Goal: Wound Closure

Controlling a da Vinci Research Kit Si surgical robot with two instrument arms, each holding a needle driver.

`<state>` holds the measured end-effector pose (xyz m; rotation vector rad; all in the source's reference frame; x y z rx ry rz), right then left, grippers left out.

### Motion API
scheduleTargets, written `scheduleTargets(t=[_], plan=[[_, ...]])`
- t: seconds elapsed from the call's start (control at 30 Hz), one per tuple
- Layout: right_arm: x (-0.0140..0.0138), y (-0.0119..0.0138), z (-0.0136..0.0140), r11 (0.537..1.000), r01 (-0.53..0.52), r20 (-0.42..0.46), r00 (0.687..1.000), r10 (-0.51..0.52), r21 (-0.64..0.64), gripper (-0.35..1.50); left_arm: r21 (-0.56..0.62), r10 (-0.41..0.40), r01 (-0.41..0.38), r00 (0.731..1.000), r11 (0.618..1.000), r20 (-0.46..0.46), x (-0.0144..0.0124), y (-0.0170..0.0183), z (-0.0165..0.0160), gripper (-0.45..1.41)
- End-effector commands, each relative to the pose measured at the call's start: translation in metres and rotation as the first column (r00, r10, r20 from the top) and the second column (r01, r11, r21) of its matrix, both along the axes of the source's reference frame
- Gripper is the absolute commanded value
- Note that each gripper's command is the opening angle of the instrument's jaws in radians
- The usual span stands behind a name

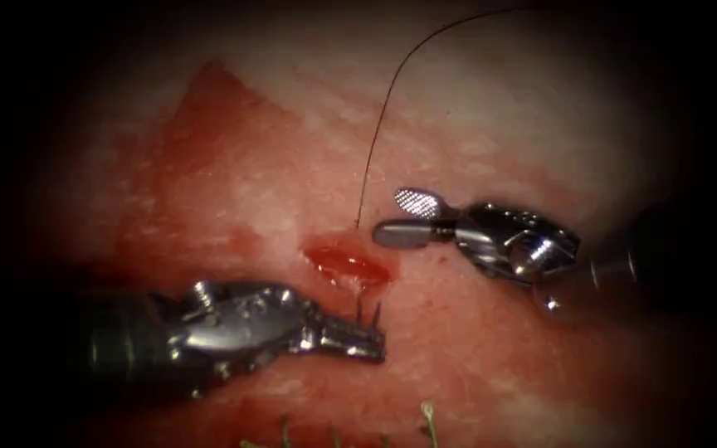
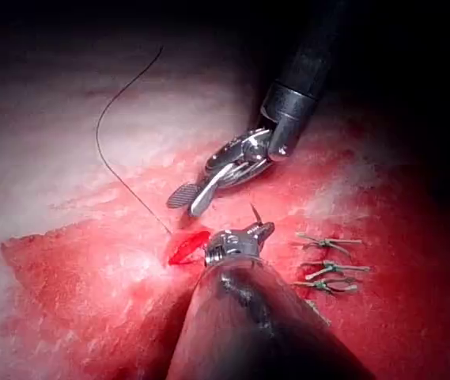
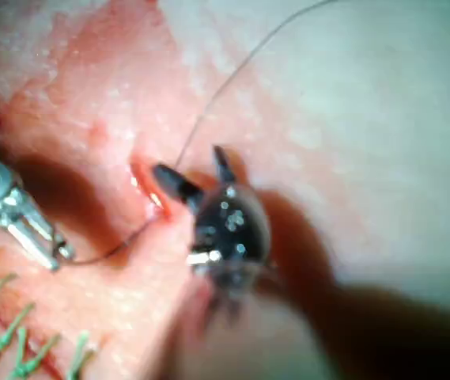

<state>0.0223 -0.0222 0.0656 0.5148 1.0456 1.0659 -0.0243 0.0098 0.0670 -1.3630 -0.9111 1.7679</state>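
We see the left hand (image 1: pixel 373 333) resting on the tissue (image 1: pixel 234 191) just below the cut (image 1: pixel 347 264), its jaws closed on the needle (image 1: pixel 378 314). The needle's tip pokes up beside the jaws, and how far along its curve the grip lies we cannot tell. The needle still runs through the tissue. The right hand (image 1: pixel 406 217) hovers just right of the cut with jaws wide and nothing between them. Thread (image 1: pixel 379 124) rises from the cut's upper right edge and arcs away. Red fluid (image 1: pixel 343 260) pools in the cut. Tied sutures (image 2: pixel 329 267) with green ends lie nearby.
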Motion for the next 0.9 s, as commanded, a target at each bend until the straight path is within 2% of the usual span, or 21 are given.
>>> scheduleTargets(t=[0.03, 0.13, 0.17, 0.3, 0.33, 0.37, 0.4, 0.5, 0.53, 0.57, 0.6, 0.63, 0.67, 0.73, 0.8, 0.9], plan=[[0.0, -0.0019, 0.0002, 1.0, 0.004, -0.008, 1.0, -0.004, 0.002, 0.98, 0.008, 0.008, -0.008, 1.0, 1.0, 0.008, -0.0004, -0.0005, 0.0001, -0.45], [-0.0004, -0.0023, -0.0002, 0.999, -0.013, -0.022, 1.0, 0.014, 0.032, 0.95, -0.018, 0.007, -0.007, 1.0, 1.0, 0.004, 0.0, -0.0002, -0.0006, -0.45], [-0.0005, -0.0022, -0.0003, 0.998, -0.025, -0.027, 0.999, 0.027, 0.054, 1.0, -0.04, 0.005, -0.005, 1.0, 0.999, -0.001, 0.0001, 0.0, -0.0009, -0.45], [-0.0005, -0.0021, -0.0005, 0.998, -0.031, -0.037, 0.999, 0.033, 0.052, 1.05, -0.196, 0.028, -0.028, 1.0, 0.98, -0.002, 0.0005, 0.0003, -0.0018, -0.45], [-0.0006, -0.002, -0.0005, 0.998, -0.029, -0.038, 0.999, 0.031, 0.054, 1.07, -0.301, 0.049, -0.055, 0.998, 0.952, -0.026, 0.0004, 0.0002, -0.0021, -0.45], [-0.0006, -0.002, -0.0005, 0.998, -0.032, -0.043, 0.998, 0.035, 0.052, 1.07, -0.338, 0.062, -0.07, 0.997, 0.939, -0.035, 0.0004, 0.0001, -0.0022, -0.45], [-0.0006, -0.0019, -0.0006, 0.998, -0.038, -0.052, 0.998, 0.041, 0.05, 1.08, -0.411, 0.096, -0.115, 0.993, 0.904, -0.069, 0.0003, 0.0, -0.0024, -0.45], [-0.0007, -0.0018, -0.0009, 0.992, -0.072, -0.076, 0.994, 0.079, 0.1, 1.03, -0.498, 0.111, -0.152, 0.988, 0.854, -0.11, 0.0002, 0.0, -0.0026, -0.45], [-0.0008, -0.0019, -0.0012, 0.985, -0.089, -0.083, 0.991, 0.102, 0.145, 0.9, -0.574, 0.113, -0.171, 0.984, 0.801, -0.136, 0.0003, 0.0006, -0.0029, -0.45], [-0.0009, -0.0019, -0.0016, 0.979, -0.101, -0.084, 0.99, 0.117, 0.175, 0.76, -0.662, 0.111, -0.181, 0.983, 0.728, -0.147, 0.0003, 0.0021, -0.0035, -0.45], [-0.0011, -0.0019, -0.0021, 0.976, -0.109, -0.082, 0.989, 0.126, 0.187, 0.73, -0.718, 0.072, -0.144, 0.989, 0.681, -0.13, 0.0004, 0.0032, -0.0041, -0.45], [-0.0012, -0.0019, -0.0023, 0.976, -0.108, -0.083, 0.989, 0.125, 0.189, 0.7, -0.738, 0.055, -0.128, 0.991, 0.662, -0.122, 0.0005, 0.0035, -0.0044, -0.45], [-0.0015, -0.0019, -0.0029, 0.975, -0.104, -0.085, 0.989, 0.123, 0.195, 0.59, -0.771, 0.031, -0.107, 0.993, 0.628, -0.112, 0.0007, 0.0041, -0.0049, -0.45], [-0.0019, -0.0019, -0.0037, 0.974, -0.1, -0.087, 0.989, 0.119, 0.202, 0.56, -0.811, 0.005, -0.098, 0.993, 0.576, -0.116, 0.0009, 0.0049, -0.0057, -0.45], [-0.0023, -0.0018, -0.0043, 0.972, -0.101, -0.088, 0.989, 0.122, 0.212, 0.54, -0.839, -0.031, -0.067, 0.995, 0.54, -0.099, 0.0006, 0.0054, -0.0062, -0.45], [-0.0027, -0.0017, -0.0047, 0.959, -0.114, -0.097, 0.985, 0.143, 0.258, 0.38, -0.844, -0.029, -0.055, 0.996, 0.533, -0.084, 0.0, 0.0053, -0.0063, -0.45]])
